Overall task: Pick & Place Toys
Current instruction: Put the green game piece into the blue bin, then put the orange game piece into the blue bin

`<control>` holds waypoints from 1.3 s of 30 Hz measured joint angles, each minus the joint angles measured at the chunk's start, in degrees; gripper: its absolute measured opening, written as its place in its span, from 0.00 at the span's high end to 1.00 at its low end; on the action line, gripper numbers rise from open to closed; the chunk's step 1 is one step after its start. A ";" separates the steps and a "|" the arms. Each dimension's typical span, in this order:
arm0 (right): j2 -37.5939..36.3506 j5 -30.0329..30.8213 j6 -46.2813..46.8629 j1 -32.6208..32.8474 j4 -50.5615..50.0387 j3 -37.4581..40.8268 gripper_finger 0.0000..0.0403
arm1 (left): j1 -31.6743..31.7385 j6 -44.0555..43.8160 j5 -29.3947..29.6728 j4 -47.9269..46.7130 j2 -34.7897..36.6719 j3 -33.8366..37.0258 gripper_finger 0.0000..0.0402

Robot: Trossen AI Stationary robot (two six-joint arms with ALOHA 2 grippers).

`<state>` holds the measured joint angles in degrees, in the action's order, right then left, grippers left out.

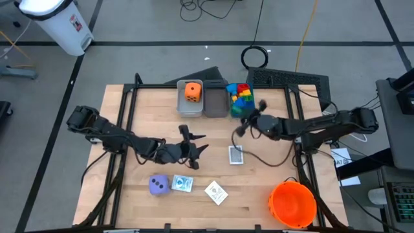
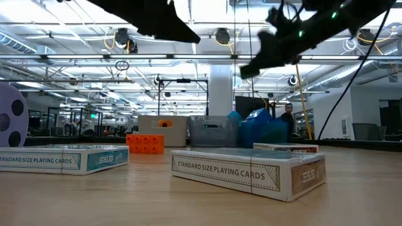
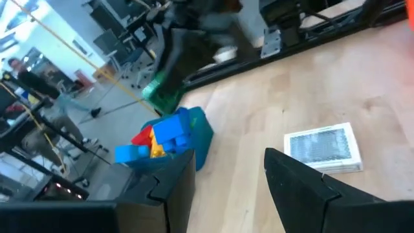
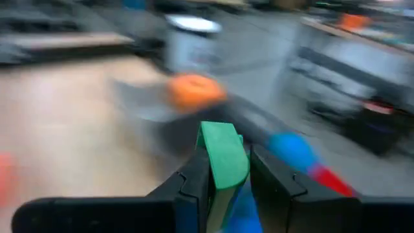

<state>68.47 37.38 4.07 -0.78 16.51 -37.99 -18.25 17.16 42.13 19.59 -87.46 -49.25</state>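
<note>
My right gripper (image 4: 228,169) is shut on a green block (image 4: 223,152). It hangs above the table beside the blue bin (image 1: 239,97), which holds several coloured blocks. My left gripper (image 1: 194,144) hovers open over the table's middle with nothing between its fingers (image 3: 169,188). An orange die (image 1: 192,90) sits in the far left grey bin. On the near part of the table rest a purple die (image 1: 159,186) and three card packs (image 1: 183,184), (image 1: 217,192), (image 1: 236,155). The low view shows an orange block (image 2: 145,143) on the table. My right gripper pinches the green block's two flat sides (image 4: 220,169) between its two fingers. The block's free end sticks out past the fingertips. The fingers come nearly level from the table's right side, and the block is lifted clear of the table.
A middle grey bin (image 1: 215,103) stands between the die's bin and the blue bin along the far edge. A big orange bucket (image 1: 292,204) stands at the near right corner. Black frame rails (image 1: 129,110) run along both sides of the table.
</note>
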 joint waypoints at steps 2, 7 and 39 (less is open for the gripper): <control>0.03 5.89 -0.47 -2.73 0.07 1.87 0.81 | 0.60 -0.89 -0.40 -0.76 -0.01 0.01 0.52; 1.05 3.76 1.80 -15.50 8.43 8.08 0.81 | 1.99 -2.25 -0.55 -0.74 0.00 0.02 0.52; 3.95 -15.21 7.12 -24.19 13.66 10.49 0.46 | 5.17 -16.94 -2.13 -15.37 -0.04 0.04 0.50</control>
<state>72.42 22.17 11.19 -24.98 30.17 -27.51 -13.08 0.22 40.00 4.22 -87.50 -49.21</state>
